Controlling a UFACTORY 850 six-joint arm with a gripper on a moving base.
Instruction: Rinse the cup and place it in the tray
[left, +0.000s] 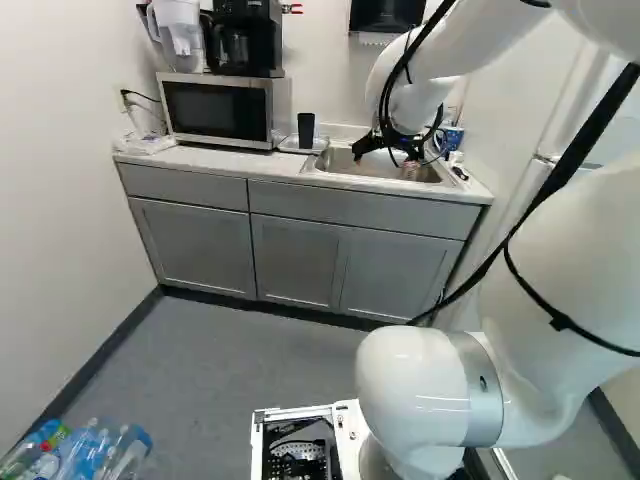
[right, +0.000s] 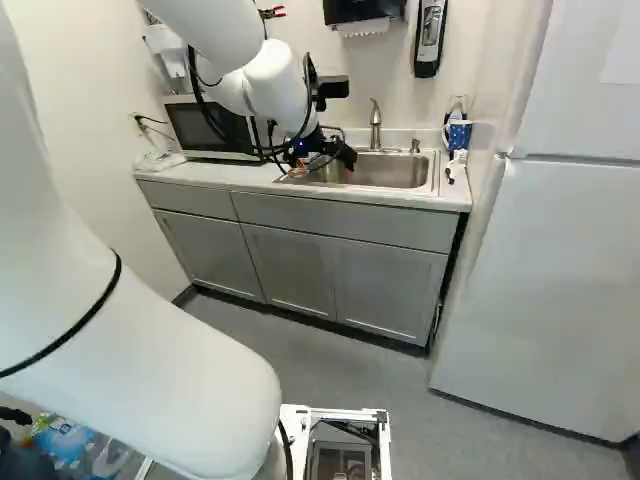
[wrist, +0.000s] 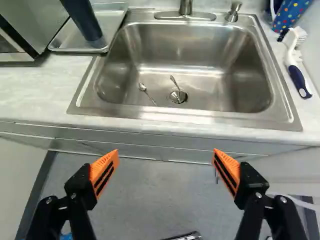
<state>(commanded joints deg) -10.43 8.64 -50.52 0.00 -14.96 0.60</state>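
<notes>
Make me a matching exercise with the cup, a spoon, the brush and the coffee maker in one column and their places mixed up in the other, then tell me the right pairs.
Things:
1. Cup
2. Spoon
3. Brush
4. Coffee maker

Places:
A. On top of the microwave
B. On the bottom of the sink
C. On the counter beside the sink
D. Standing on the tray

Right pairs: 1-D, 2-B, 3-C, 4-A
</notes>
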